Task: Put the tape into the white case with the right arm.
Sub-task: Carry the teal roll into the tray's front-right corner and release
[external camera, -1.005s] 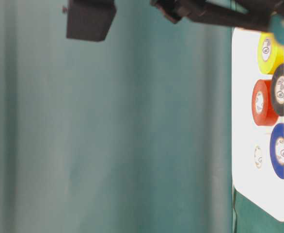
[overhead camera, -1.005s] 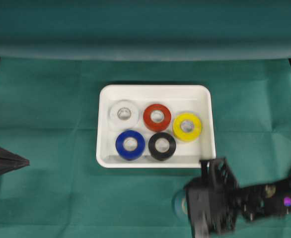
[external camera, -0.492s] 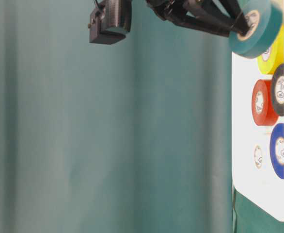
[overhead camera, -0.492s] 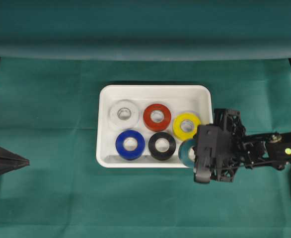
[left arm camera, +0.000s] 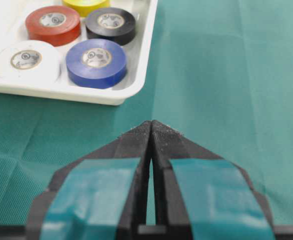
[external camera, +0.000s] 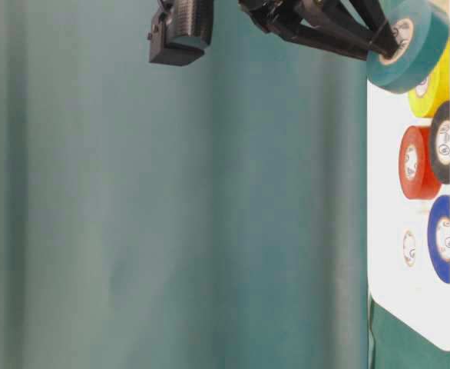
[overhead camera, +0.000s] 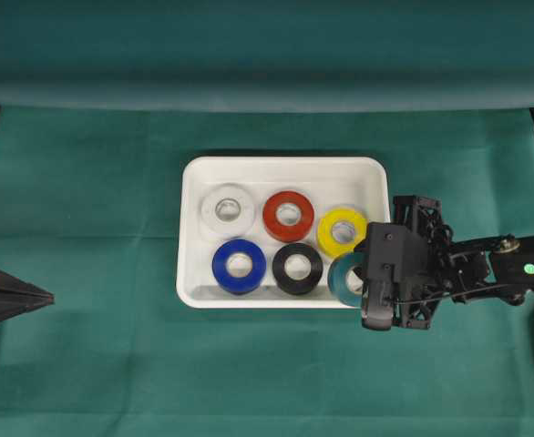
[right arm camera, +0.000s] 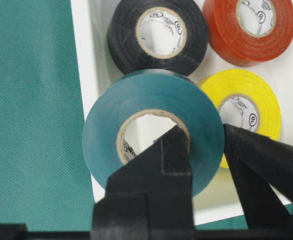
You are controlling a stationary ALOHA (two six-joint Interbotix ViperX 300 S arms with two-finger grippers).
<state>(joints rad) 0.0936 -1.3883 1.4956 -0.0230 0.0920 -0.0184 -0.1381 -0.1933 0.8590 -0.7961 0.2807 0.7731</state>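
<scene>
Gripping a teal tape through its core, one finger inside the hole and the other against the outer wall, the right gripper holds the roll over the case's front right corner. That pinch leaves the roll's underside free, so it can be set flat. Five rolls already lie in the case: white, red and yellow behind, blue and black in front. Only the front right corner, beside the black roll, looks free, which likely explains the approach. Above the bench's left side, the left gripper hangs closed and empty, well apart from the case.
</scene>
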